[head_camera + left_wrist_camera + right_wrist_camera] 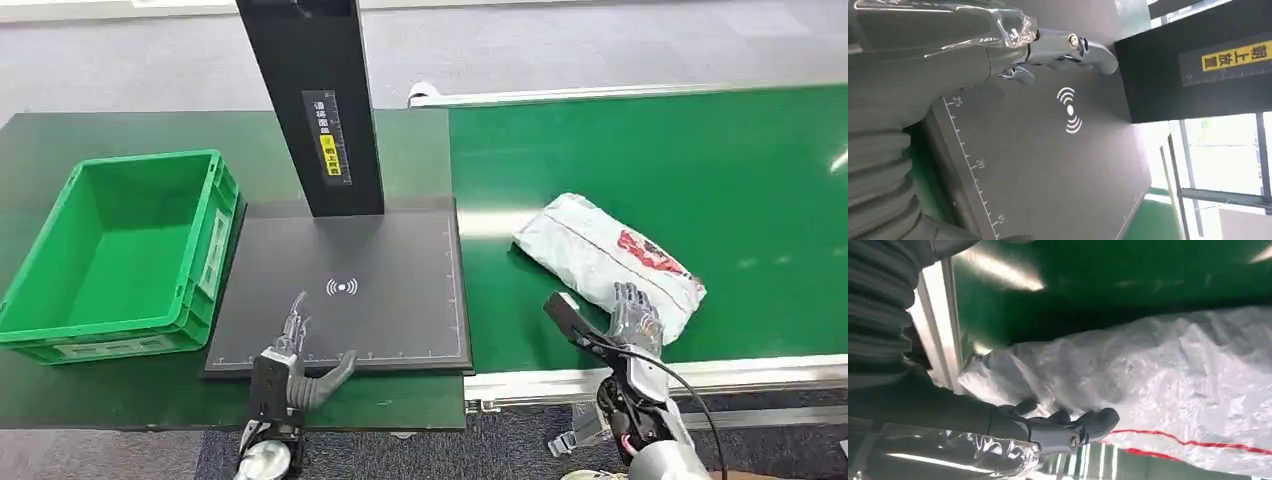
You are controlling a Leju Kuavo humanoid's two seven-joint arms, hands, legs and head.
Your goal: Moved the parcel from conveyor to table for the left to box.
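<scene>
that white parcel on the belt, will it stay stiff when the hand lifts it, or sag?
The parcel is a crinkled plastic bag, so it will likely sag around the right hand. The glossy film in the right wrist view may be slippery. It lies flat, so rolling looks unlikely.

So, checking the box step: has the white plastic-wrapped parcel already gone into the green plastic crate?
No, the white plastic-wrapped parcel lies on the green conveyor belt, while the green plastic crate holds nothing.
</scene>
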